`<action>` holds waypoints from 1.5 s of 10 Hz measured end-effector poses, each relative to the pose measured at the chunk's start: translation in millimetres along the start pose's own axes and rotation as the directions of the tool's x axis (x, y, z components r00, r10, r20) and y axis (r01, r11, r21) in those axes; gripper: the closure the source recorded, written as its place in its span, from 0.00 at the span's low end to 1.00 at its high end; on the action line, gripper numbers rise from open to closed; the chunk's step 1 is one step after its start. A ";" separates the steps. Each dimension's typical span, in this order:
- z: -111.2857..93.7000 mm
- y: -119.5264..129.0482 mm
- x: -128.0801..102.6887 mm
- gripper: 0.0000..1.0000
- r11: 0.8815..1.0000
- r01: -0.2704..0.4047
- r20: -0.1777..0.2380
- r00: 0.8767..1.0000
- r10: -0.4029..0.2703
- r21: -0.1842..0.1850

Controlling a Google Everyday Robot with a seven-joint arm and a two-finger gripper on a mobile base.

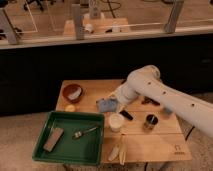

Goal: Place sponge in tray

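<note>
The light-blue sponge hangs above the wooden table, just past the tray's far right corner. My gripper is shut on it, at the end of the white arm that reaches in from the right. The dark-green tray sits at the table's front left. It holds a flat brownish-grey block and a metal utensil.
A dark-red bowl stands at the table's back left, with a small yellow item beside it. A white cup, a black object, a metal can and pale utensils lie right of the tray.
</note>
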 end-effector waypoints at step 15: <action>132.5 42.3 -135.7 0.20 0.821 0.538 0.060 0.841 -0.537 -0.192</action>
